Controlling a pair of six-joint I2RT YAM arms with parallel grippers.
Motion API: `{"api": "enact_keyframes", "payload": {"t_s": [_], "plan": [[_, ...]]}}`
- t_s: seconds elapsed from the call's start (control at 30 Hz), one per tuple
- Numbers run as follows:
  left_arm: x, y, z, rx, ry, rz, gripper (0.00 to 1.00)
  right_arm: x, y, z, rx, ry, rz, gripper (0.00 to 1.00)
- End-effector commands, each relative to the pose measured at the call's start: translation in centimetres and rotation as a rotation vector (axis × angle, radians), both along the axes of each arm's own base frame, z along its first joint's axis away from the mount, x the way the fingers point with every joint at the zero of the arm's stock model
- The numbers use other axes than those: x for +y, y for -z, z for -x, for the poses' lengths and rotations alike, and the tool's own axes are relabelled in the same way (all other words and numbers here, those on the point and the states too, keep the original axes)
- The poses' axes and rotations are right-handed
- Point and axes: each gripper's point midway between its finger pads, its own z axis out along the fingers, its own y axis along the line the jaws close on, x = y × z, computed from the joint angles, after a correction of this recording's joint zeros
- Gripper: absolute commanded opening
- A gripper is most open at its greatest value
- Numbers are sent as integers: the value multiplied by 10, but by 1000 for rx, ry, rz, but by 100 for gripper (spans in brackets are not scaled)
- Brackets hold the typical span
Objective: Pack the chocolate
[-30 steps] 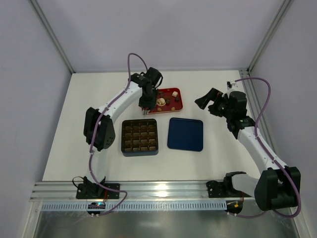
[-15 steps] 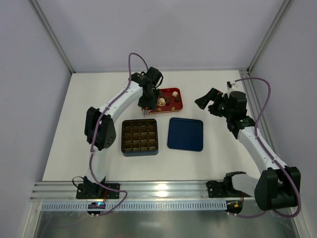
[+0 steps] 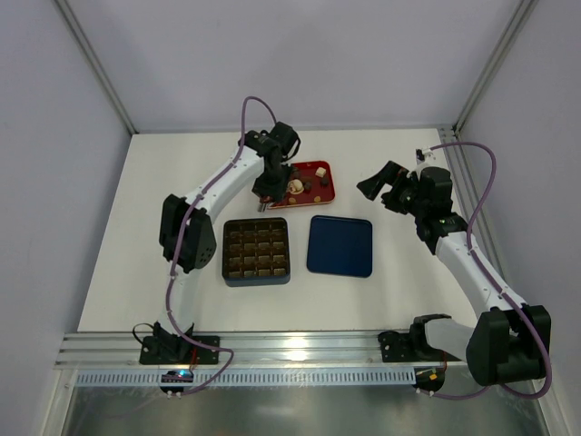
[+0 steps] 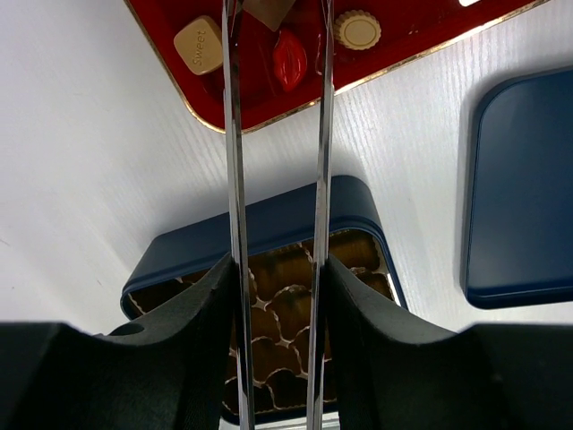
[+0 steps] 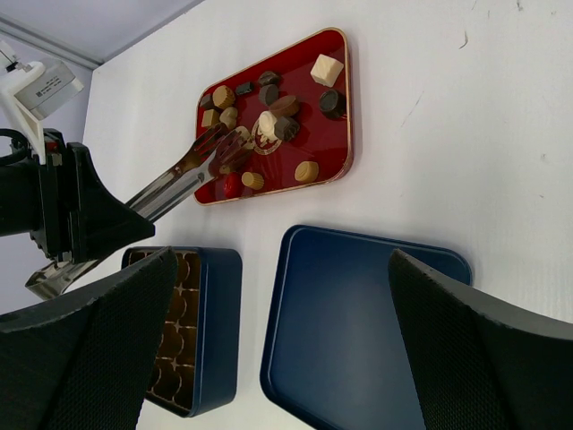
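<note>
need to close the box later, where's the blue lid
Top view: the blue lid lies flat just right of the open box, below the red tray.

The left hand (image 5: pixel 231 141) has its thin metal fingers (image 4: pixel 235 179) over the near corner of the shallow red gold-rimmed tray (image 4: pixel 255 94), and sweets crowd them there. A tan chocolate block (image 4: pixel 267 9) and a red lip-shaped piece (image 4: pixel 288 61) lie between the fingers. A tan square (image 4: pixel 199 45) sits just outside on the left and a scalloped cream round (image 4: pixel 357 29) just outside on the right. Under the finger shafts stands the dark square box with gridded compartments (image 4: pixel 269 219). The flat navy-blue lid (image 4: pixel 524 188) lies to this hand's right, with open white bench (image 4: pixel 81 161) to its left. The right hand (image 5: pixel 282 260) is spread wide and hangs over bench, well apart from the tray.
</note>
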Motion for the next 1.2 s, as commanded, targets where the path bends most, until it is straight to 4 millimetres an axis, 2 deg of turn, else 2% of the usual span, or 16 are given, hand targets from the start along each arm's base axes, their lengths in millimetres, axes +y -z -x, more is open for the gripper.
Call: {"api": "enact_keyframes", "payload": {"t_s": [0.0, 0.33, 0.53, 0.77, 0.9, 1.17], "plan": [[-1, -8, 2, 5, 50, -8, 41, 4, -10, -4, -25, -11, -15, 100], [-7, -12, 9, 26, 53, 35, 40, 6, -8, -4, -19, -16, -26, 99], [-12, -7, 11, 47, 40, 61, 35, 6, -7, -4, -17, -15, -28, 99], [-11, -10, 7, 20, 14, 62, 29, 7, -8, -3, -19, -19, -31, 99], [-9, -17, 3, -14, 0, 58, 22, 7, -7, -3, -17, -18, -32, 100], [-8, -42, -4, -82, -23, 76, 19, 6, -6, -3, -18, -19, -30, 99]]}}
